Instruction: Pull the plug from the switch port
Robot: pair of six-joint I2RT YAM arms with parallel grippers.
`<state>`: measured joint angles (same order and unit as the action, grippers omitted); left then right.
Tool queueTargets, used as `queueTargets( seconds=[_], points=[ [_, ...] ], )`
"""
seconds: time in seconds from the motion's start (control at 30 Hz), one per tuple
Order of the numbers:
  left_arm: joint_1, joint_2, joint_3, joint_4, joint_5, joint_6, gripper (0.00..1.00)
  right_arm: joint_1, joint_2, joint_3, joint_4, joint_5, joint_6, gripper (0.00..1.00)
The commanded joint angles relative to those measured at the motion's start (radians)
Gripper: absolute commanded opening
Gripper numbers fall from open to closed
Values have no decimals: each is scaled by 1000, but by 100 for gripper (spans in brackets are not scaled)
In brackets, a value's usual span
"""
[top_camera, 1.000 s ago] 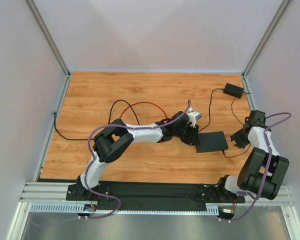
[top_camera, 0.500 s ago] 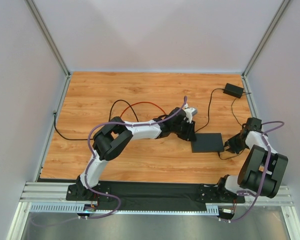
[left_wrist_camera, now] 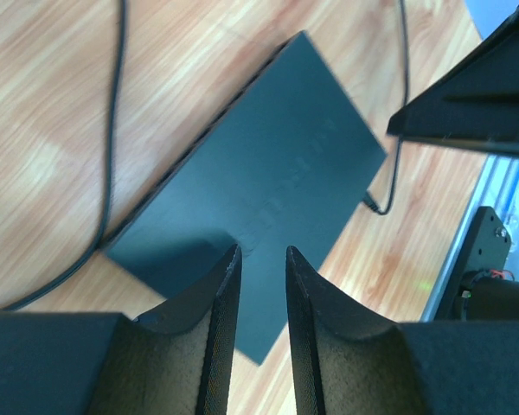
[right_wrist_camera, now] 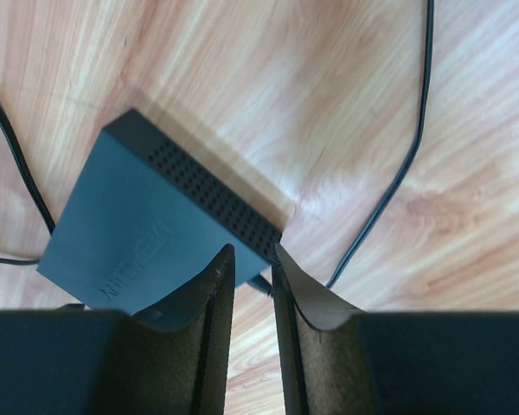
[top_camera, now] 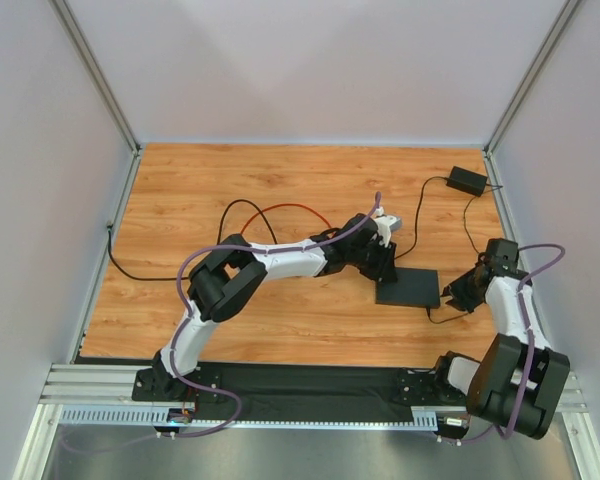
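Note:
The flat black box [top_camera: 408,288] lies on the wood right of centre. Its switch port is hidden behind the plug [left_wrist_camera: 374,204], which sits in the box's near right edge. My left gripper [top_camera: 385,268] rests over the box's left part, jaws a narrow gap apart with nothing between them [left_wrist_camera: 261,253]. My right gripper [top_camera: 457,296] is at the box's right corner. In the right wrist view its jaws [right_wrist_camera: 253,251] stand narrowly open on either side of the box's corner, with the plug showing low between them.
A small black adapter brick [top_camera: 467,181] lies at the back right, its thin cable [right_wrist_camera: 398,173] running down to the plug. A black cable [top_camera: 235,212] and a red cable [top_camera: 290,207] loop behind the left arm. Frame posts and walls bound the table.
The box has slid left under my left gripper. My right gripper has come left to the box's right corner and narrowed its jaws.

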<state>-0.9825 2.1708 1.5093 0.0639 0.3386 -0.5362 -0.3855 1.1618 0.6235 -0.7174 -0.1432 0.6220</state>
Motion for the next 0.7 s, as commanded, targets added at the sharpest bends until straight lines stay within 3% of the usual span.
queueTargets(
  seconds=[0.0,0.1,0.37,0.67],
  points=[
    [-33,23,86,-19,17,50,35,89,-65,41,-91,174,85,26],
    [-39,32,89,-27,23,42,35,187,-71,41,-115,237,120,27],
    [-42,14,74,-24,43,45,35,204,-94,5,-111,252,107,30],
    [-44,54,104,2,111,22,35,315,-54,-30,-73,232,116,34]
  ],
)
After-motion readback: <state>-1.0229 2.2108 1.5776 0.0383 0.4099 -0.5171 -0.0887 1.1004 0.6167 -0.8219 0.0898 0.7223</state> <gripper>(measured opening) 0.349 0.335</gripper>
